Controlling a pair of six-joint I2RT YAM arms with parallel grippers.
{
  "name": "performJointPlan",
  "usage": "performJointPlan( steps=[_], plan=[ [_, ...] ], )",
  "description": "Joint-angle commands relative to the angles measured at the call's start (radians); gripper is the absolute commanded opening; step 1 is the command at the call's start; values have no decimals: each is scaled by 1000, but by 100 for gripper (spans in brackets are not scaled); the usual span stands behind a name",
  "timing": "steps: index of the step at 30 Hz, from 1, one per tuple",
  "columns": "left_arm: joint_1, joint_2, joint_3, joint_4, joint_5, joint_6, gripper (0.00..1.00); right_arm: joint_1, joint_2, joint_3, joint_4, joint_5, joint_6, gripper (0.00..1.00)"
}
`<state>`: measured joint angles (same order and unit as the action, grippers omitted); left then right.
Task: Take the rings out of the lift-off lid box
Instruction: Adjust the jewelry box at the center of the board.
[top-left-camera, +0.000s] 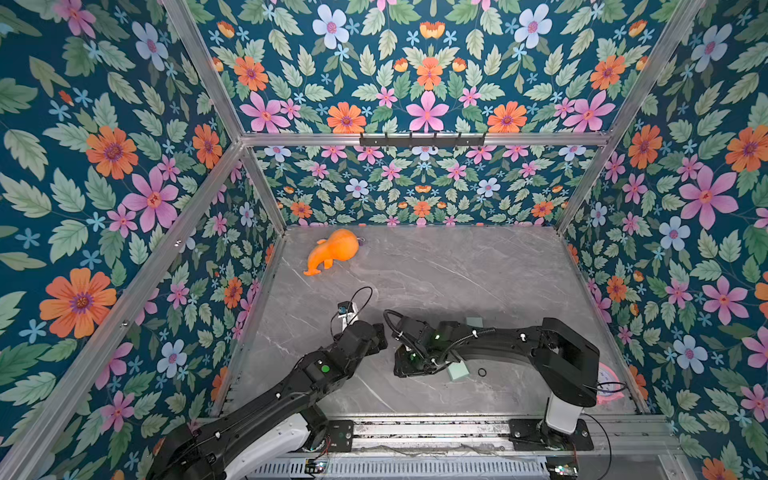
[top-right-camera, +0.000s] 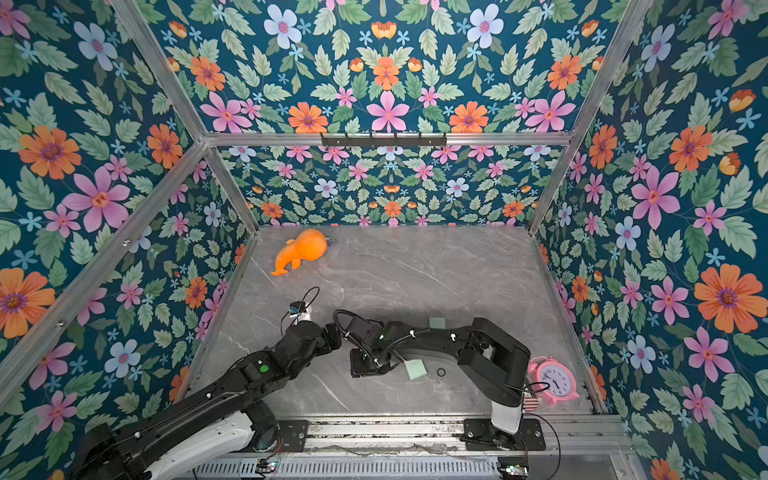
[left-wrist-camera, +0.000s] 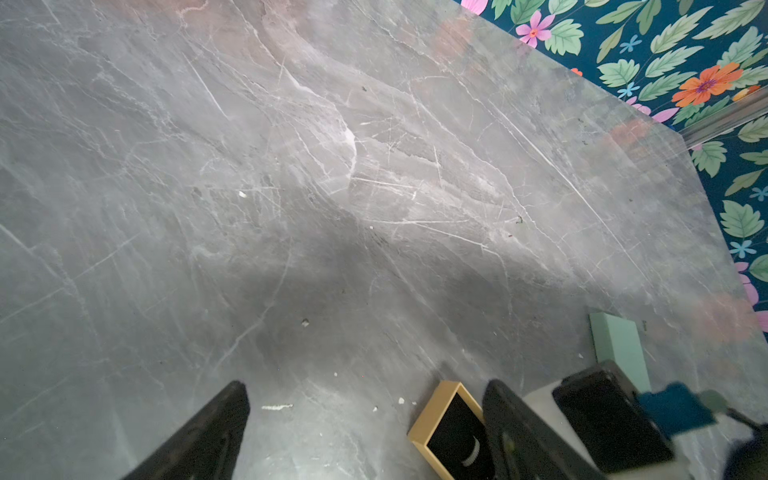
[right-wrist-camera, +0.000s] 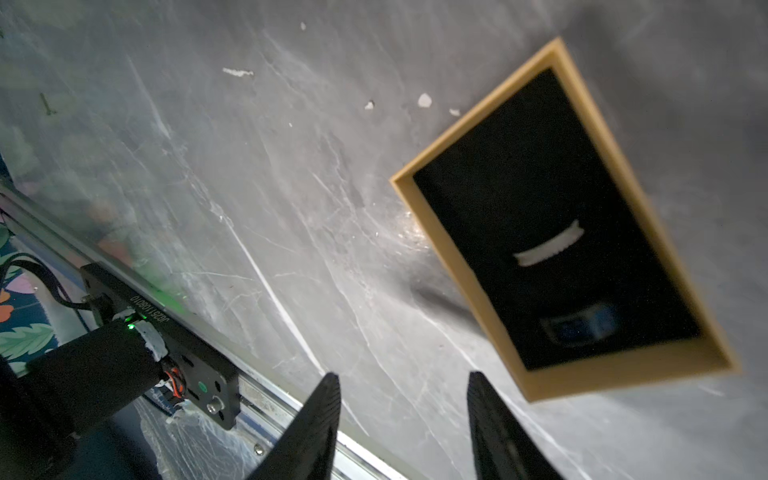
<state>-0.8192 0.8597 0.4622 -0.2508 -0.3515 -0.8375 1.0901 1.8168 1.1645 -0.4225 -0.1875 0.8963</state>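
Table: grey veined marble (top-left-camera: 478, 270), filling the lower middle of both top views.
Ring: one thin black hoop (top-left-camera: 482, 372) lies flat on the marble, right of centre in the lower part of both top views. It is just to the right of a mint-green box (top-left-camera: 457, 371) and does not touch it.
Open box: a tan-rimmed box (right-wrist-camera: 457, 270) with a black lining sits lidless on the marble in both wrist views. The right arm hides it in the top views.
Inside it: a pale ridged arc (right-wrist-camera: 548, 249) stands up from the lining. Against that black I cannot tell whether any dark hoops are there.
Left gripper (left-wrist-camera: 365, 432): fingers spread wide with only bare marble between them; the tan-rimmed box lies just past one finger.
Right gripper (right-wrist-camera: 403, 424): fingers parted and empty; the tan-rimmed box is off to one side, not between them.
Second mint-green box (top-left-camera: 473, 321): mostly hidden behind the right arm.
Orange toy (top-left-camera: 332, 251): far-left corner of the table.
Pink alarm clock (top-right-camera: 555, 380): lower right, beside the right arm's base.
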Motion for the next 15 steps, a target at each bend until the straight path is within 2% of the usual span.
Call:
performJointPlan(
  steps=[1, 7, 10, 15],
  plan=[
    [3, 4, -6, -4, -4, -9, 91, -14, -5, 6, -75, 95, -15, 51],
    [3, 10, -28, 14, 14, -40, 91, -91, -41, 0, -155, 189, -80, 50],
    [2, 12, -41, 28, 35, -58, 91, -91, -45, 50, -233, 225, -132, 50],
    [2, 30, -83, 93, 94, -110, 88, -88, -88, 64, -255, 240, -158, 47]
  ],
)
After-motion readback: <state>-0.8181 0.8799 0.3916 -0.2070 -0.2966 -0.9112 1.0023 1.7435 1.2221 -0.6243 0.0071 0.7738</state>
